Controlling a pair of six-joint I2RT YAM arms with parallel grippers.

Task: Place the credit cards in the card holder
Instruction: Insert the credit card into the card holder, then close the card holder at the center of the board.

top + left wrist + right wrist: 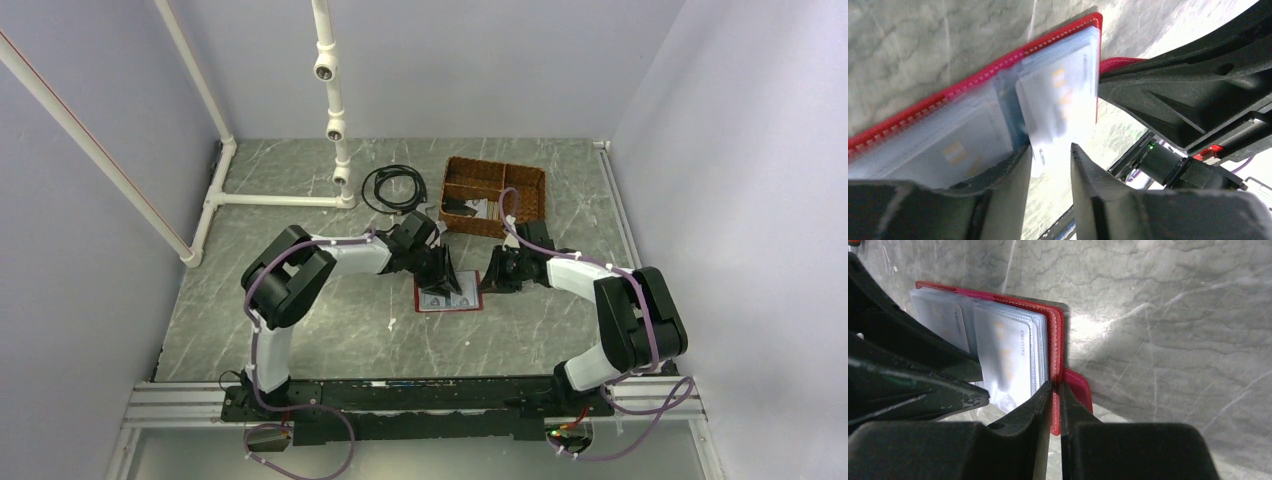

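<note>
The card holder (449,294) lies open on the table, red cover down, clear sleeves up. In the left wrist view its red edge (973,80) frames pale cards with orange marks (1063,90) in the sleeves. One pale card or sleeve edge (1040,150) reaches down between my left gripper's fingers, against the left finger. My left gripper (1050,147) is open over the holder's middle (445,272). My right gripper (1057,384) is shut on the holder's red cover edge (1055,335), next to the snap tab (1079,387). It is at the holder's right side in the top view (490,280).
A brown wicker divided basket (493,172) stands just behind the holder, with dark and pale flat things inside. A coiled black cable (392,187) lies left of it. A white pipe frame (335,130) stands at the back left. Both arms crowd the holder.
</note>
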